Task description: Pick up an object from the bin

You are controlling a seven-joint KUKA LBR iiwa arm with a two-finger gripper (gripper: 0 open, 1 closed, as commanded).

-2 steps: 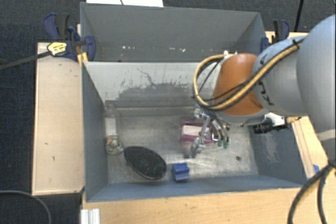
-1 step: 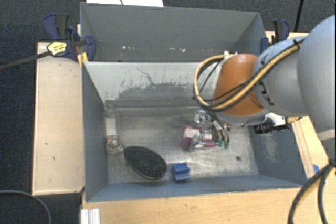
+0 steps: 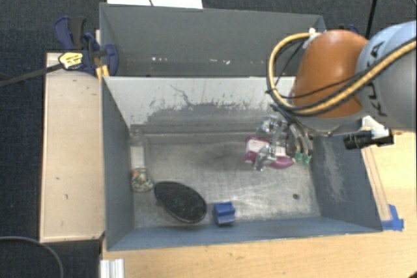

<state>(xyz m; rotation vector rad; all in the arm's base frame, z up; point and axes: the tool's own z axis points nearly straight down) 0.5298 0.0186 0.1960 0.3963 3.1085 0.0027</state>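
My gripper (image 3: 270,150) is low in the right part of the bin, under the orange wrist cover. Right at its metal fingers lies a purple and white thing (image 3: 259,148) with a magenta edge (image 3: 284,164) showing below them. The fingers overlap this thing, and I cannot make out whether they close on it. A black oval brush-like thing (image 3: 180,201) lies near the bin's front left. A small blue block (image 3: 223,213) sits just right of it at the front wall. A small clear jar-like thing (image 3: 139,179) stands in the left corner.
The arm and its cables cover the bin's right rear corner. The bin floor between the black oval and the gripper is bare scratched metal.
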